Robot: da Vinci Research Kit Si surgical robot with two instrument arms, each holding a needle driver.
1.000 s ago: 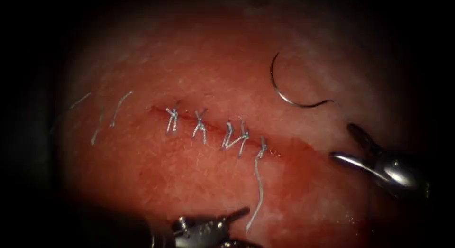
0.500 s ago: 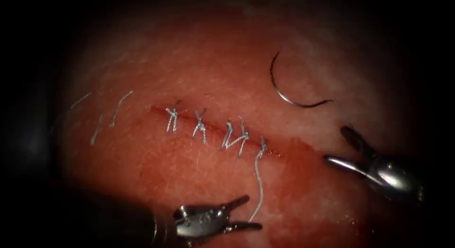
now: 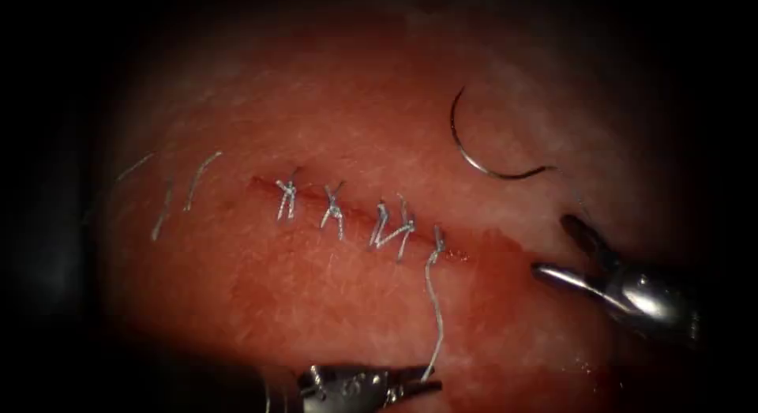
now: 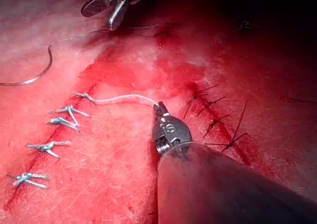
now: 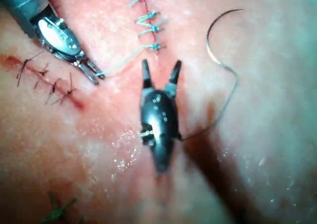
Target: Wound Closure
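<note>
In the endoscope view, the tissue (image 3: pixel 237 302) is carrying a cut (image 3: pixel 355 215) running from its left side down toward the right, crossed by a row of knotted stitches (image 3: pixel 332 209). From the stitch furthest right, a free thread tail (image 3: pixel 433 302) is trailing down toward the tissue's near edge, where the left tool (image 3: pixel 410 379) is clamping its end; half a second ago those jaws were standing apart beside the tail, and now they are together on it. The needle (image 3: pixel 474 148) is lying loose on the surface toward the far right corner of the tissue, not in the tissue and held by neither tool, its curve opening up and to the right. The right tool (image 3: pixel 564 251) is hovering just below the needle with its jaws spread and holding nothing; it has been edging leftward. Short cut ends of thread (image 3: pixel 189 184) are lying near the tissue's left edge, and red fluid (image 3: pixel 489 259) is pooling at the cut's right end.

In the left wrist view, the left tool (image 4: pixel 158 106) is pinching the thread tail (image 4: pixel 124 98), which is running in a gentle, slack curve to the last stitch; its long axis is lying between that stitch and the jaws. The right tool (image 4: pixel 106 8) is sitting well apart, open.

In the right wrist view, the right tool (image 5: pixel 161 70) is pointing its open jaws at the last stitch (image 5: pixel 157 47), the tail (image 5: pixel 124 60) is stretching sideways just ahead of them to the left tool (image 5: pixel 94 74), and the needle (image 5: pixel 215 35) is lying off to one side. The right tool is the nearer free one to the tail.
</note>
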